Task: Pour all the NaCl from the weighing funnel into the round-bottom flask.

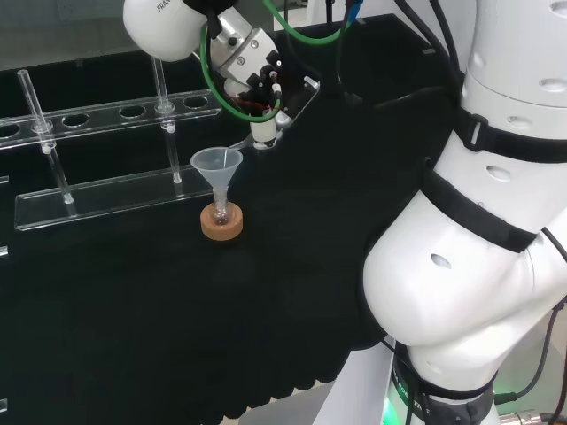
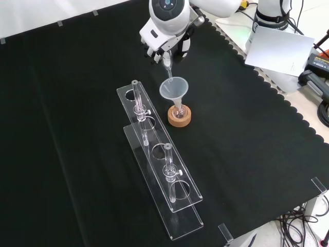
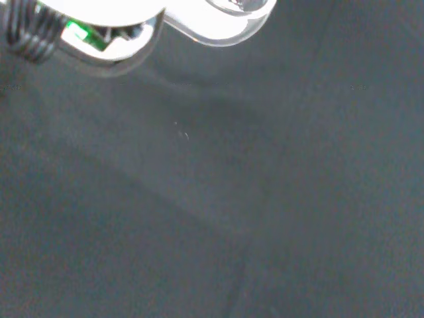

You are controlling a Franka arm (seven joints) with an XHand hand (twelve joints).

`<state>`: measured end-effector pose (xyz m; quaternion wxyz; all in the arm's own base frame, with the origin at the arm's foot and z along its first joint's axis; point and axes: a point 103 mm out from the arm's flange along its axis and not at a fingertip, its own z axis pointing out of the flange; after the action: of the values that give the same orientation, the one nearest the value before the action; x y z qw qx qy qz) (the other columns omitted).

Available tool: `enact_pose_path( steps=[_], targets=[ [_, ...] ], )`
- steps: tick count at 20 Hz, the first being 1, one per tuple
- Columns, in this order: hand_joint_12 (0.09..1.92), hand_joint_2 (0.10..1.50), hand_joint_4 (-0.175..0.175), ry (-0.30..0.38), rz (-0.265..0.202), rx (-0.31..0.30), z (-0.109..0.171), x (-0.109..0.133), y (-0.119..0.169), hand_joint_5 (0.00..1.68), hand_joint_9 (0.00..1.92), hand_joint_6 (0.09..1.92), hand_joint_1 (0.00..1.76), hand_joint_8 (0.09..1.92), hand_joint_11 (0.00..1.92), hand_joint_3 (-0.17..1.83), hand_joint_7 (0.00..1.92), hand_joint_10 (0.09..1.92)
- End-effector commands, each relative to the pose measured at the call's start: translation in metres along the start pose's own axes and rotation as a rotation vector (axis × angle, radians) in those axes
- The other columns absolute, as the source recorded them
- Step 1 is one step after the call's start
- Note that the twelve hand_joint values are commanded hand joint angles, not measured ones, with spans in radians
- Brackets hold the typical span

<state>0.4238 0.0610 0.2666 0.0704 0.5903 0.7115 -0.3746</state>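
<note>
**Hand tips weighing funnel over funnel in flask**

Front view, near to far. Nearest the front edge of the black cloth (image 2: 77, 154) lies a clear acrylic rack (image 2: 159, 164), long and running diagonally from near the front edge toward mid-cloth, with round holes and a couple of thin glass tubes (image 2: 168, 172) standing upright in it. Just right of the rack's far part, about mid-cloth, sits a cork ring (image 2: 179, 115) stand. On it rests a small round-bottom flask (image 2: 178, 109), clear, contents cannot be told. A translucent plastic funnel (image 2: 173, 89) stands upright with its stem in the flask neck, wide mouth up.

Farther, toward the cloth's back edge, the hand (image 2: 169, 49) comes in below the arm's white link. Its fingers are curled round the weighing funnel (image 2: 167, 64), a slim clear piece, tilted with its lower tip pointing down at the plastic funnel's mouth, just above the rim; touching or apart cannot be told. NaCl not discernible.

Head view: cork ring (image 1: 221, 221), flask on it, funnel (image 1: 217, 168) upright, rack (image 1: 106, 190) to the left, hand (image 1: 261, 84) above and right of the funnel, green cables looped at the wrist.

Wrist view: blurred white hand part (image 3: 99, 26) over dark cloth.
</note>
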Motion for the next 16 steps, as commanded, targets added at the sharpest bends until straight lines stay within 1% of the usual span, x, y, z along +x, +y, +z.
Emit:
enact_pose_path(
  steps=[1, 16],
  targets=[
    [0.81, 0.63, 0.175, -0.048, -0.002, -0.008, -0.007, 0.003, -0.001, 1.52, 1.41, 0.15, 1.16, 0.48, 1.17, 0.58, 1.07, 0.09],
    [0.80, 0.63, 0.175, -0.193, 0.001, -0.029, -0.022, 0.009, -0.005, 1.52, 1.41, 0.15, 1.16, 0.48, 1.17, 0.58, 1.06, 0.09]
  ],
)
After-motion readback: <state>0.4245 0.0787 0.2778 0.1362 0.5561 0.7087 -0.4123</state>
